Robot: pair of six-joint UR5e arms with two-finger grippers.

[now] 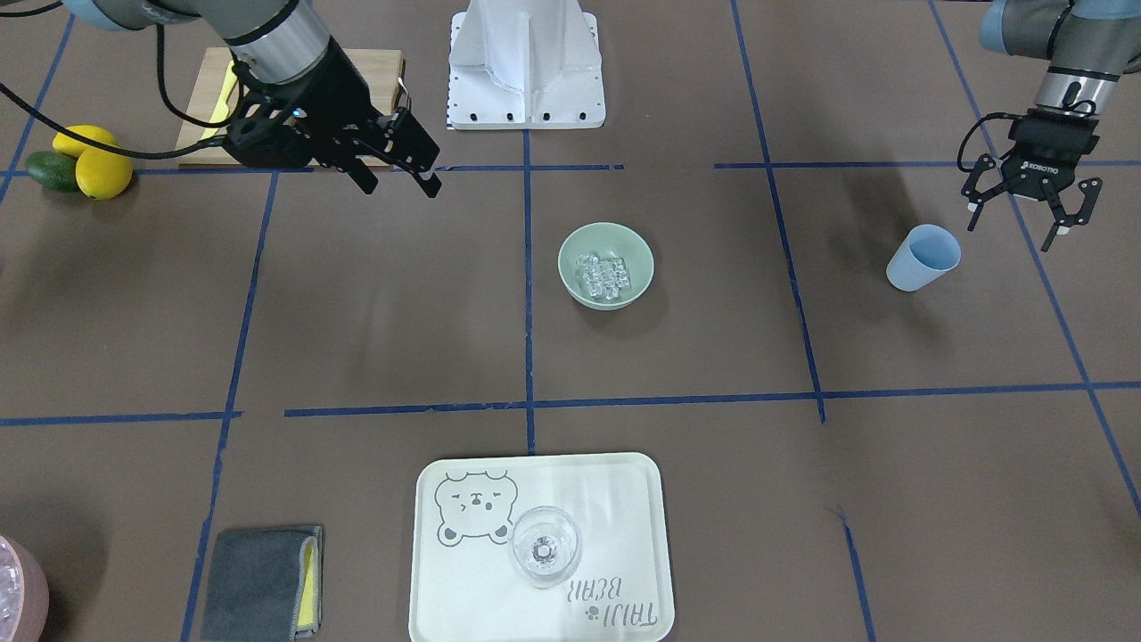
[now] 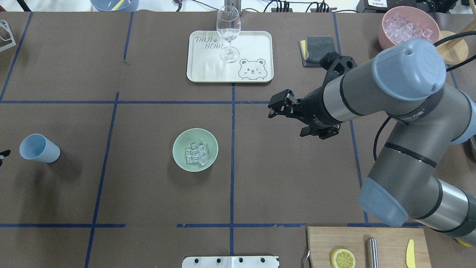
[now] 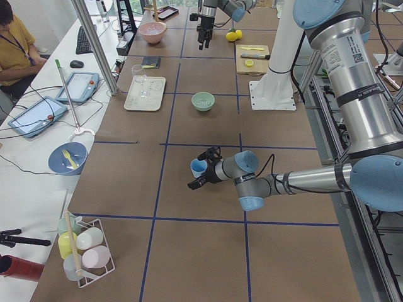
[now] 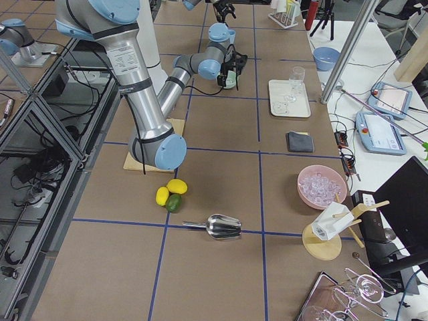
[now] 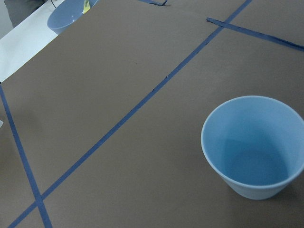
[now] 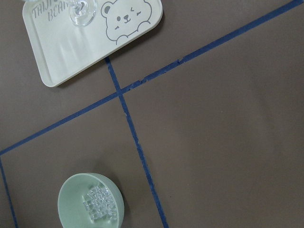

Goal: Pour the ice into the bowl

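While the brown table [image 1: 134,303] with its blue tape lines [image 1: 528,312] spreads widest, the right gripper [image 1: 401,183] hangs above it, fingers apart and holding nothing, well apart from the sage-green bowl [image 1: 606,236]. The left gripper [image 1: 1018,221] hovers just beside the blue cup [image 1: 923,259], fingers likewise spread and empty. The cream bear tray [image 1: 615,499] carries a clear stemmed glass [image 1: 545,546]. The bowl sits near the table's middle; the cup stands upright and empty. Smallest, the ice [image 1: 604,275] lies heaped inside the bowl.
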